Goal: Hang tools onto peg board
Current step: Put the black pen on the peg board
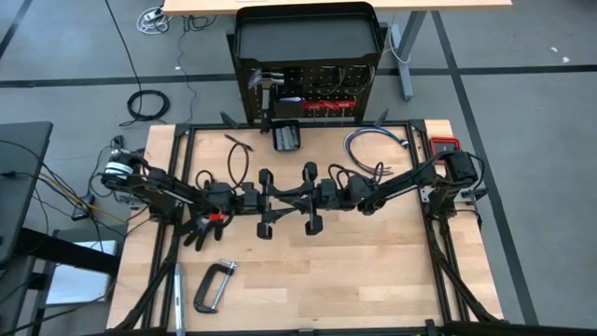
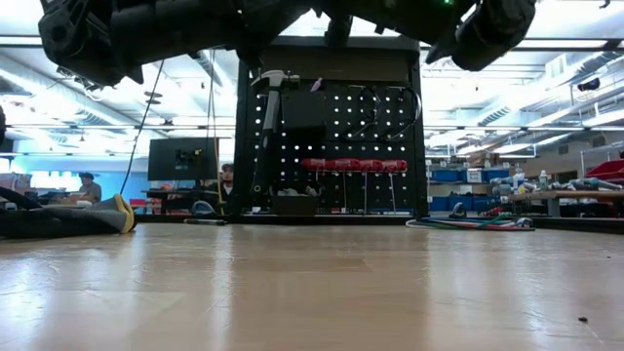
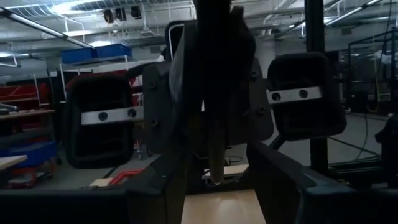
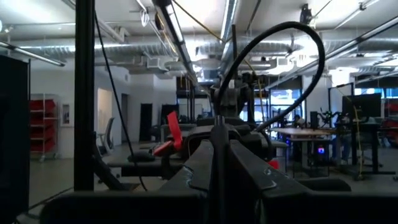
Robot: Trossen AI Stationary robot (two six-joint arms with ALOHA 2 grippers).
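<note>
Both arms reach in over the middle of the wooden table (image 1: 373, 271), meeting well in front of the peg board (image 1: 308, 93).

Left gripper (image 1: 264, 203): raised above the tabletop, pointing toward the right arm. Its fingers (image 3: 102, 118) stand partly open, nothing between them.

Right gripper (image 1: 311, 199): just beside the left one, facing it, also above the table. Its fingers are nearly closed, most likely on something thin.

Peg board stands upright at the far edge of the table. Hanging on it: a hammer (image 2: 270, 97) at its upper left, a row of red-handled drivers (image 2: 353, 165) across the middle, and looped black wire pieces at its upper right.

Small black box (image 1: 285, 136) sits on the table just in front of the peg board.

A grey clamp (image 1: 215, 286) lies on the near left part of the table, well away from the peg board. A black glove (image 1: 201, 227) lies under the left arm. Cables (image 1: 378, 140) lie at the far right, near the peg board.
</note>
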